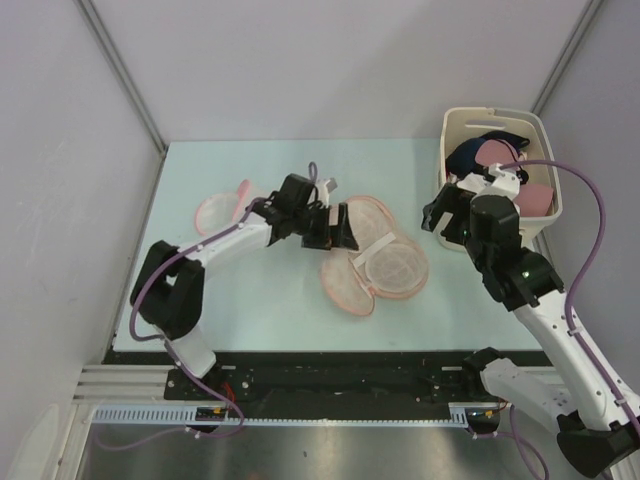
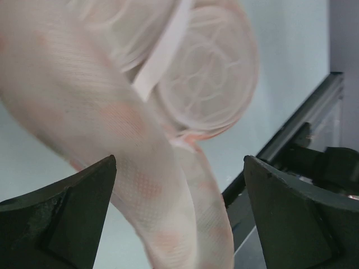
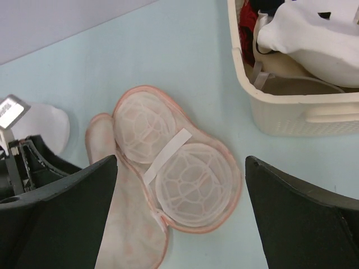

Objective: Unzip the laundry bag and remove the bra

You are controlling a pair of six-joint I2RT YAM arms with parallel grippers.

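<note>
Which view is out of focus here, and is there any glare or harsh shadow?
Left wrist: the bag sits so close that its upper folds blur, and only the mesh near the fingers reads clearly. Right wrist: sharp, with even light on the bag and basket. Top: soft light, faint shadows, mild sheen on the metal plate.
</note>
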